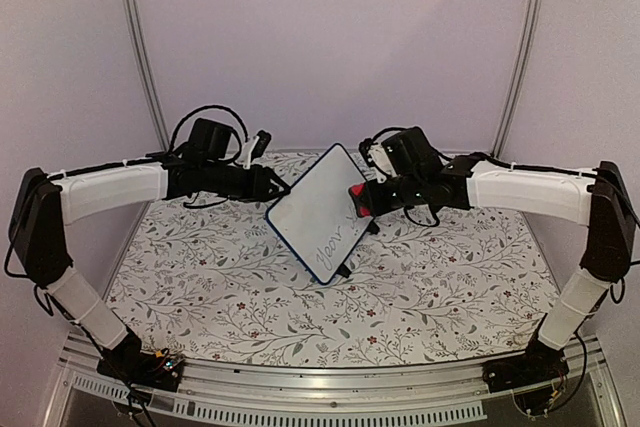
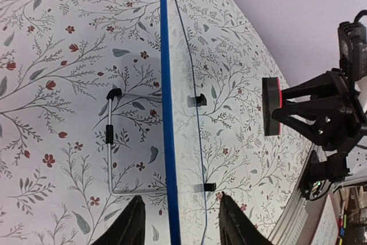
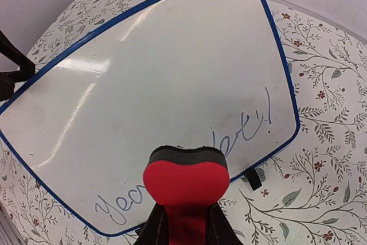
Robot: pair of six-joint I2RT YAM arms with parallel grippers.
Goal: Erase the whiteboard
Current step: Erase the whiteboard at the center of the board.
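The whiteboard (image 1: 320,209) stands tilted on the floral table, blue-framed, with blue handwriting (image 3: 246,127) along its lower edge. In the left wrist view I see it edge-on (image 2: 167,113), its wire stand (image 2: 114,142) behind it. My left gripper (image 2: 182,222) straddles that edge, open, with gaps on both sides of the frame. My right gripper (image 3: 186,222) is shut on the red eraser (image 3: 186,179), whose dark felt face sits close to the board's lower middle, between the words. The eraser (image 2: 272,106) stands a little off the board's face in the left wrist view.
The table carries a floral cloth (image 1: 200,277). Its metal front rail (image 1: 330,387) runs between the arm bases. Pale walls and two upright poles (image 1: 140,47) close off the back. The board's small black feet (image 2: 199,100) rest on the cloth.
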